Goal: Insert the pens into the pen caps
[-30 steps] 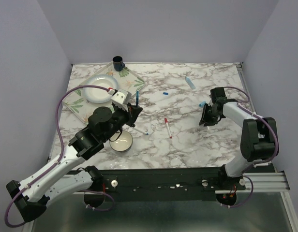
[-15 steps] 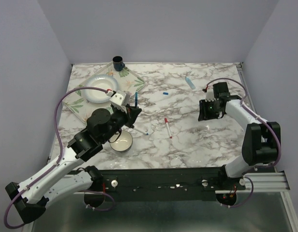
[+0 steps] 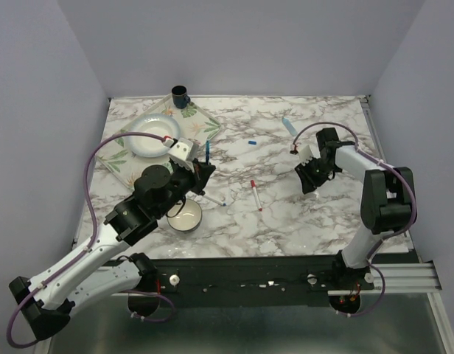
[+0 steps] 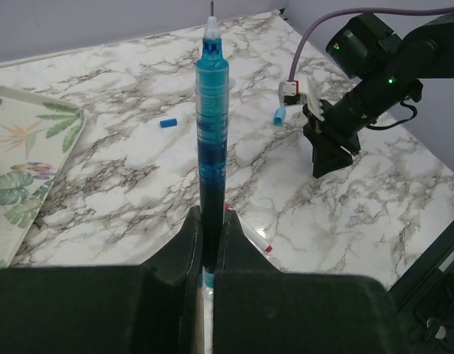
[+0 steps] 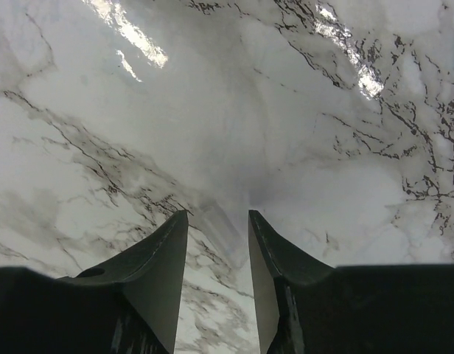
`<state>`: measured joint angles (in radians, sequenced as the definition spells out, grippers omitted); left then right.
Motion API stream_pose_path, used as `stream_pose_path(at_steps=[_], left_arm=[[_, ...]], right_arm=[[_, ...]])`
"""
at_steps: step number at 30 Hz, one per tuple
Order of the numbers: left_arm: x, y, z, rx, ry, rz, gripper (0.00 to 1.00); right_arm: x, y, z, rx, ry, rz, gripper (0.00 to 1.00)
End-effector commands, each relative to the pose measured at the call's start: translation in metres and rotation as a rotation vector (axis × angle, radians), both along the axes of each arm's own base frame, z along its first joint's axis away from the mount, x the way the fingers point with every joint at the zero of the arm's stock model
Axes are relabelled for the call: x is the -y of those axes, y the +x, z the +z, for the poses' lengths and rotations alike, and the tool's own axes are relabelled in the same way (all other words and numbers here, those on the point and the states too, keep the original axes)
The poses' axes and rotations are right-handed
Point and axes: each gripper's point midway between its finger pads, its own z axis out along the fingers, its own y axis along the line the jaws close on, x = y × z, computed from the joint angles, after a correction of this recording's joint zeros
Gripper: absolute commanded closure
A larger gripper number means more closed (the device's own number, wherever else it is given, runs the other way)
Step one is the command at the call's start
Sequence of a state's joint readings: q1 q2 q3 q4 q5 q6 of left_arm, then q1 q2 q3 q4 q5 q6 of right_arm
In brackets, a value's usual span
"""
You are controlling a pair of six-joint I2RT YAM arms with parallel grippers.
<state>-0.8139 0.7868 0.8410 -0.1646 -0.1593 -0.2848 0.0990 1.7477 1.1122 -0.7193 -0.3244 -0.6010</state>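
Note:
My left gripper (image 3: pixel 200 168) (image 4: pixel 210 214) is shut on the light blue pen (image 3: pixel 207 150) (image 4: pixel 211 125) and holds it upright above the table, tip up. A white pen with red ends (image 3: pixel 255 195) (image 4: pixel 261 240) lies mid-table. A white pen with a blue end (image 3: pixel 217 199) lies just below my left gripper. A dark blue cap (image 3: pixel 251 140) (image 4: pixel 166 123) lies further back. A light blue cap (image 3: pixel 288 126) (image 4: pixel 279 115) lies near the right arm. My right gripper (image 3: pixel 308 178) (image 5: pixel 218 215) is open and empty, low over a small clear cap. No loose red cap shows.
A cream bowl (image 3: pixel 184 215) sits under my left arm. A white plate (image 3: pixel 153 135) rests on a floral tray (image 3: pixel 205 122) (image 4: pixel 28 140) at the back left, with a dark cup (image 3: pixel 180 94) behind it. Walls close in the table on three sides.
My right gripper has turned nearly on the spot. My left gripper still holds the light blue pen upright, shifted only slightly.

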Motion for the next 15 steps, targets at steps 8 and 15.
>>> stream_pose_path(at_steps=[8,15], left_arm=[[-0.003,0.008,-0.003,0.007,0.010,0.043,1.00],[-0.003,0.008,-0.002,0.009,0.010,0.041,1.00]], right_arm=[[0.018,-0.018,-0.022,-0.001,-0.100,0.176,0.53],[0.045,-0.017,-0.034,-0.015,-0.243,0.133,0.74]])
